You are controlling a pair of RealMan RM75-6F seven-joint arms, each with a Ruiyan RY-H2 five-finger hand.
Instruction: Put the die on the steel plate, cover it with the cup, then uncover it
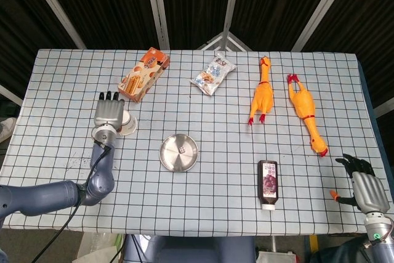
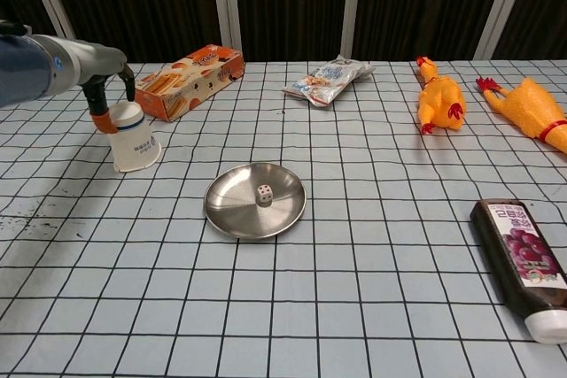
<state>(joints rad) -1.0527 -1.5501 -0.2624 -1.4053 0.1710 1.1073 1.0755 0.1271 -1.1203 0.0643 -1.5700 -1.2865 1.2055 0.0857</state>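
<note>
A small white die (image 2: 264,194) lies in the middle of the round steel plate (image 2: 227,216) at the table's centre; the head view shows the die (image 1: 180,150) on the plate (image 1: 167,159) too. Left of the plate, a white paper cup (image 2: 135,139) is upside down and slightly tilted. My left hand (image 2: 108,93) reaches it from the left, thumb against its upper part. From the head camera, the left hand (image 1: 109,115) covers only the left part of the cup (image 1: 128,123). My right hand (image 1: 362,186) hovers at the table's near right corner, fingers apart and holding nothing.
An orange cracker box (image 2: 188,81) and a snack bag (image 2: 326,81) lie behind the plate. Two rubber chickens (image 2: 440,95) (image 2: 529,104) are at the back right. A dark sauce bottle (image 2: 524,262) lies on its side at the front right.
</note>
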